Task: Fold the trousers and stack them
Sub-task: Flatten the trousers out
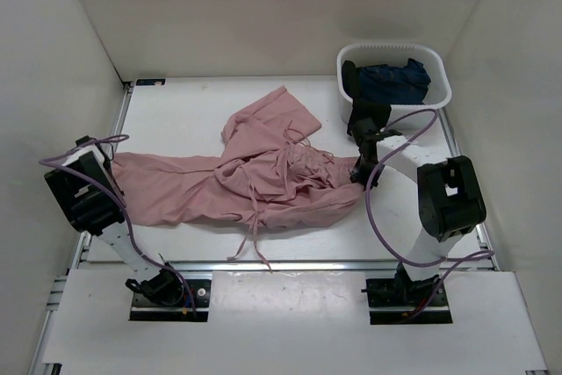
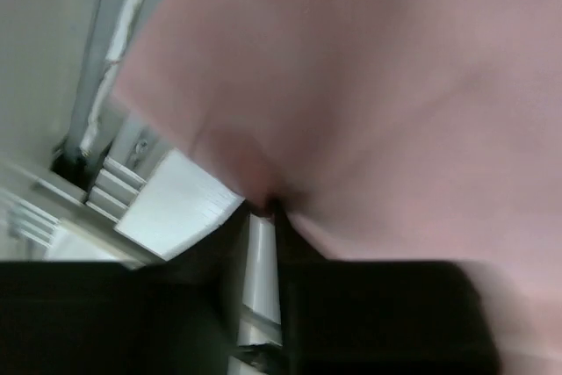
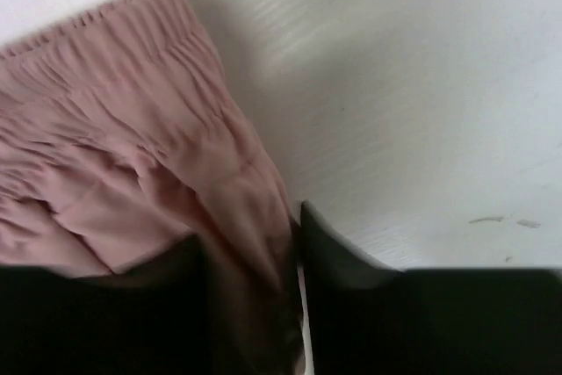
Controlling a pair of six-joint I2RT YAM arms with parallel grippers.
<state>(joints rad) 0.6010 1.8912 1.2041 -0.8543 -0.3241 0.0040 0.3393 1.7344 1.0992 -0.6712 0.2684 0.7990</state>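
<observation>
1 trousers (image 1: 255, 177): dusty pink, wrinkled, cords dangling, sprawled on the worktop (image 1: 176, 111) between my 2 pincers. Left pincer (image 2: 268, 206): clenched on a leg's edge. Right pincer (image 3: 250, 252): clenched on the gathered waistband, a detail only its wrist view gives me. 1 white basket (image 1: 439, 94) beyond the right pincer, top view only, holding 1 dark-blue garment (image 1: 395, 81).

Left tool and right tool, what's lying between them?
The trousers, crumpled on the table, stretching from left tool to right tool; top view shows it.
</observation>
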